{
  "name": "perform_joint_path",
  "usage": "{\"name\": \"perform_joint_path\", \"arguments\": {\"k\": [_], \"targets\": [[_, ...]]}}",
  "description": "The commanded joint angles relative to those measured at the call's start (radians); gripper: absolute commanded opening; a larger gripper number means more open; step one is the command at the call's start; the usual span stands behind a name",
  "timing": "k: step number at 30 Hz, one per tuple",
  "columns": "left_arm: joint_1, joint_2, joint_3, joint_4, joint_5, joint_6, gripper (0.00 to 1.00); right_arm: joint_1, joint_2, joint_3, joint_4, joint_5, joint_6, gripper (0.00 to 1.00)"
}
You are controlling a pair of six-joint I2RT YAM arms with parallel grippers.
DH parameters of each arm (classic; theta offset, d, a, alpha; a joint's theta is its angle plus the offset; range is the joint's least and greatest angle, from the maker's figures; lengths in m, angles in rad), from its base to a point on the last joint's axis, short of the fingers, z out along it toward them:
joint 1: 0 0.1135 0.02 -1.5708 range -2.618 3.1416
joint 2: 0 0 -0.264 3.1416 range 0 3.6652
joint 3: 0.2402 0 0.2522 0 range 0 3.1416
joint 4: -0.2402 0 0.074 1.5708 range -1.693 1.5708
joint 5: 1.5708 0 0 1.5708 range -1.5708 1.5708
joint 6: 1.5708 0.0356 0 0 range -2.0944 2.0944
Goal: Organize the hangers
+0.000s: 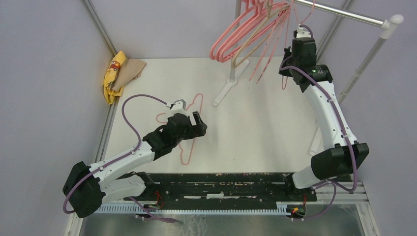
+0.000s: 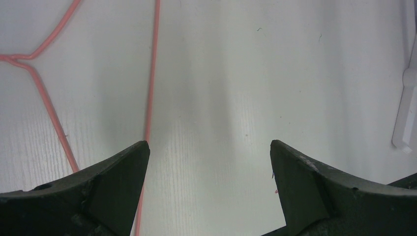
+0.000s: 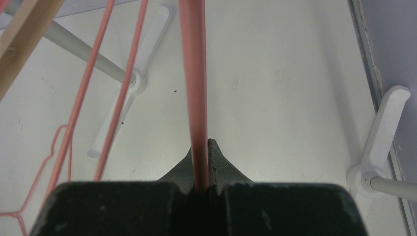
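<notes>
- The table carries the rail stand at its far right. Most of the hangers are hung from the rail, hooks up, bodies slanting down to the left.
- One thin pink wire hanger is clamped between the right fingers beside that bunch. It is judged stiff and light, and its bar runs straight away from the fingers.
- A thin wire hanger lies flat on the table under the left arm, long axis far-to-near, hook apparently leftward (partly hidden). It is judged springy and awkward to pinch where it lies; a straight run of wire would be best taken.
- The left fingers are held wide apart above it, with one wire just beside the left tip.
</notes>
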Motion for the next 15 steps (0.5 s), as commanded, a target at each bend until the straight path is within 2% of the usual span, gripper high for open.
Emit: {"name": "perform_joint_path", "arguments": {"k": [1,7,9,13,15], "targets": [[0.002,-0.010,0.040,0.043,-0.015,0.047,0.99,0.028,0.050,0.058,-0.067,0.001,-0.028,0.01],[0.001,-0.026,0.039,0.027,-0.025,0.050,0.99,0.057,0.078,0.076,-0.084,0.018,-0.030,0.01],[0.002,-0.030,0.038,0.026,-0.027,0.048,0.99,0.061,0.073,0.077,-0.087,0.025,-0.030,0.05],[0.002,-0.031,0.039,0.027,-0.024,0.043,0.99,0.061,0.024,0.050,-0.071,0.059,-0.024,0.26],[0.001,-0.029,0.041,0.026,-0.021,0.042,0.99,0.061,-0.020,0.022,-0.050,0.075,-0.016,0.41]]}}
